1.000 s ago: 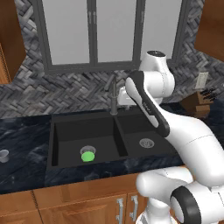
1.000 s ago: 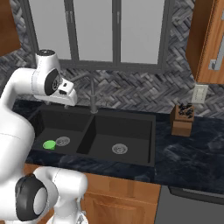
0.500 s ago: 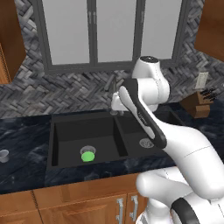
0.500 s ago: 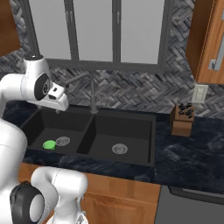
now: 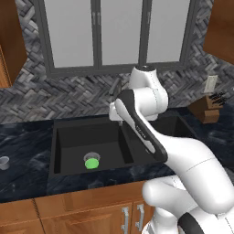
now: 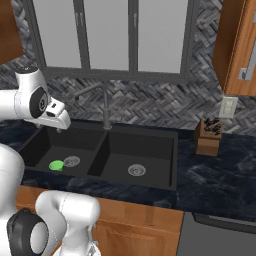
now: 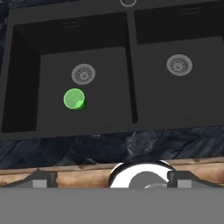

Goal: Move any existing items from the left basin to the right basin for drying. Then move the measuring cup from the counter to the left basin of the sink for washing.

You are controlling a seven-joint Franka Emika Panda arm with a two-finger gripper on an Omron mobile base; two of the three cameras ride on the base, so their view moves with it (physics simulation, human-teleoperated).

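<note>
Inside left basin point(image 7: 105, 87), one green tumbler point(image 7: 74, 99), upright seemingly

No readable text, label, brand, number or sign appears on anything in these views.

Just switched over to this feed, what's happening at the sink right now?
The arm is raised over the sink with its gripper open and empty, looking down into both basins. The green tumbler stands on the floor of the left basin, beside its drain, not yet picked up. The right basin holds nothing but its own drain. The measuring cup sits on the counter, left of the sink.
</note>
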